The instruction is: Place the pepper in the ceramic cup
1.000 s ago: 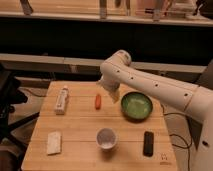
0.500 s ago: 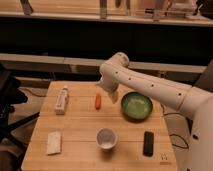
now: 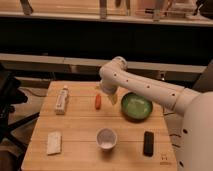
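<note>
Over the last second we log a clear descent of the arm (image 3: 150,90), and its upper joint sits a touch further left than it did a second ago. The gripper (image 3: 111,96) below it, hanging with fingers apart over the table (image 3: 80,125), just right of the pepper (image 3: 98,101) and left of the bowl (image 3: 136,107), has edged with the arm toward the pepper by a hair. It has also come lower.
</note>
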You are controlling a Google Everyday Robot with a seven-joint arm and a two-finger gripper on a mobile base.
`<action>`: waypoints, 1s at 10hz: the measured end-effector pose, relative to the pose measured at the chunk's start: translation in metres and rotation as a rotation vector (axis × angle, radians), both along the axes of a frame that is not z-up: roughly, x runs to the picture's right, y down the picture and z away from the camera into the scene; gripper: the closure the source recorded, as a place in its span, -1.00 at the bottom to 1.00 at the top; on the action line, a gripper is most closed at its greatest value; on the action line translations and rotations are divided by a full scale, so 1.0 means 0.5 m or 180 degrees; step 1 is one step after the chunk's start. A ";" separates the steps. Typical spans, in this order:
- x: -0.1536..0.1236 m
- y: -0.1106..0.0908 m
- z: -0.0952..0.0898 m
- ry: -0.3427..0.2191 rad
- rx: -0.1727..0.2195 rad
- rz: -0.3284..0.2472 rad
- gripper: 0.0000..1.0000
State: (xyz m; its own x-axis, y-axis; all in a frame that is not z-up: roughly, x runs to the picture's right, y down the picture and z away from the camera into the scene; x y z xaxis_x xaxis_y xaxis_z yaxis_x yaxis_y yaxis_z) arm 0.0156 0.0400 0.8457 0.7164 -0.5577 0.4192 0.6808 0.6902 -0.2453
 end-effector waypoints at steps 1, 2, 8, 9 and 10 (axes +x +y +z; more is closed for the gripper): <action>0.003 0.012 0.018 0.0002 -0.0034 -0.0007 -0.60; 0.004 0.018 0.032 -0.0001 -0.0050 -0.0005 -0.60; -0.005 0.037 0.082 -0.0016 -0.0154 -0.0052 -0.60; -0.006 0.047 0.094 -0.0025 -0.0182 -0.0061 -0.60; -0.009 0.051 0.103 -0.0037 -0.0200 -0.0063 -0.60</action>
State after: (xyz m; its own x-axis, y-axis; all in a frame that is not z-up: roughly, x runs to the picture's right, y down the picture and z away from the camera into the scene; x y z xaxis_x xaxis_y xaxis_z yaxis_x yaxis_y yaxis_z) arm 0.0112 0.0654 0.8970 0.7003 -0.5441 0.4621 0.6973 0.6600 -0.2796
